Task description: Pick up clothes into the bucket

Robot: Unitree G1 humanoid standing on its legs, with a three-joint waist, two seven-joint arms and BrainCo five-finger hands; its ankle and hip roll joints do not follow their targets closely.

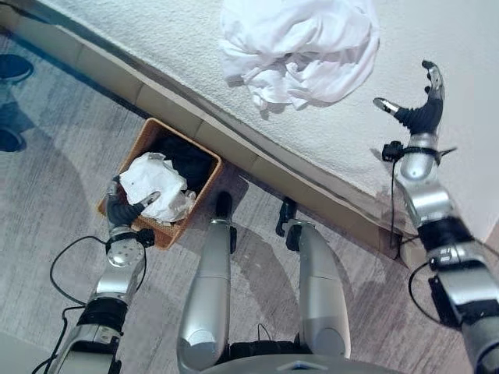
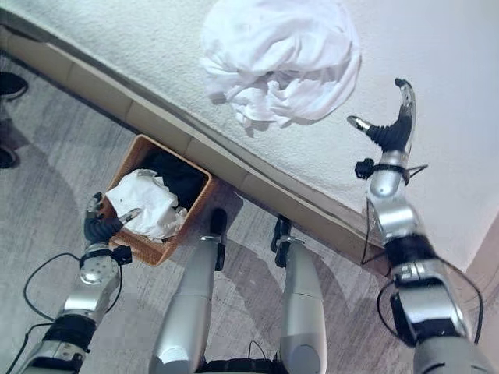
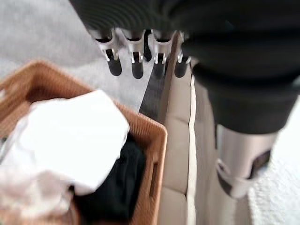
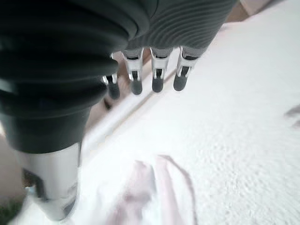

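Grey wood-look flooring [image 1: 47, 156] runs along the foot of a white-covered bed [image 1: 327, 132], and that is where I have the robot standing.

My right hand [image 1: 417, 105] hovers over the bedcover with fingers straight and thumb spread, holding nothing. I keep it open like that because its target, the crumpled white garment [image 1: 300, 47], lies on the bed near the hand but clear of it; in the right wrist view a fold of white cloth [image 4: 140, 192] shows below the fingertips [image 4: 157, 84], not touched. The wide spread should let the fingers close over a good bunch of fabric once I bring the hand in.

My left hand [image 1: 125, 204] is low at the near edge of the wicker basket [image 1: 144, 140], fingers relaxed and empty; its wrist view looks straight past the dark tips [image 3: 136, 70] into the basket. I judge it is drawing away from the drop spot.

Inside the basket, white cloth [image 3: 70, 136] lies on top of a black garment [image 3: 117, 187], so part of the job looks done. The basket stands on the floor right against the bed base [image 1: 179, 109], handy for a short carry from the mattress.

A person's dark shoe [image 1: 12, 68] shows at the far edge of the floor, well apart from everything.
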